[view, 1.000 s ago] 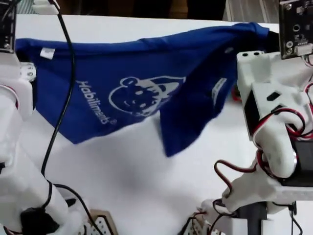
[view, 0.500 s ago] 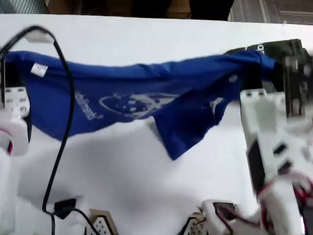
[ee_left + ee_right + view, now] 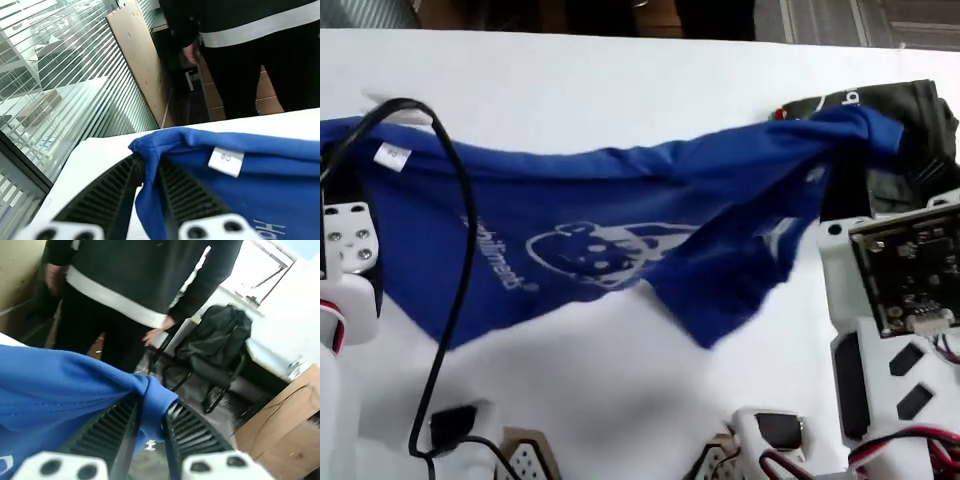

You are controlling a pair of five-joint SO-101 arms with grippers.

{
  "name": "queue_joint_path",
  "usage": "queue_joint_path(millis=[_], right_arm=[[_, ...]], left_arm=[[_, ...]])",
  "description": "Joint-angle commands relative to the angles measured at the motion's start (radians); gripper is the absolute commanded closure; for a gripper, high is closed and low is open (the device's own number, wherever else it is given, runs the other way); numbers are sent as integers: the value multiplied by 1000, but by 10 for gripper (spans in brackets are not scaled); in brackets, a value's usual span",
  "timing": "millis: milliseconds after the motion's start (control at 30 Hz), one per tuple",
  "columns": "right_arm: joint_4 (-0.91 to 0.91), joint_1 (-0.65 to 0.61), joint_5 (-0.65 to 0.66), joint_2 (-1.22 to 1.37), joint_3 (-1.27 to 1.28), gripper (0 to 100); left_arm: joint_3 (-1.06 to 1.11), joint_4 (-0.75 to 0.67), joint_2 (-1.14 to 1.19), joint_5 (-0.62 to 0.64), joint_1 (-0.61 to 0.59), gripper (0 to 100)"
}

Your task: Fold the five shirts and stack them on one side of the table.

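A blue shirt (image 3: 600, 230) with a white cartoon print hangs stretched between the two arms above the white table (image 3: 620, 80). My left gripper (image 3: 149, 172) is shut on one top corner of the blue shirt (image 3: 260, 170), near its white size tag (image 3: 226, 161). My right gripper (image 3: 150, 415) is shut on the other top corner of the blue shirt (image 3: 55, 390). In the high view the shirt's lower part sags toward the table, with a sleeve (image 3: 730, 280) drooping on the right. A dark folded garment (image 3: 900, 130) lies at the table's right edge, partly behind the shirt.
The left arm's white body (image 3: 345, 290) and a black cable (image 3: 455, 260) cross in front of the shirt. The right arm's white housing (image 3: 895, 300) stands at the right front. Bare table lies along the far side and in front of the shirt.
Both arms carried the stretched shirt; its right corner has sunk lower and further right over the dark garment. The right arm swung, so its circuit-board face now shows.
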Motion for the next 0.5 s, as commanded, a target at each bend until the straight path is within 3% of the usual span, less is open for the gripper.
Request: queue_joint_path(millis=[0, 200, 467], right_arm=[[-44, 5, 43, -7, 2, 980], [-41, 77, 43, -15, -5, 980], [33, 74, 35, -74, -17, 980]], left_arm=[[4, 8, 11, -28, -5, 973], [2, 8, 69, -25, -5, 973], [1, 15, 48, -23, -9, 973]])
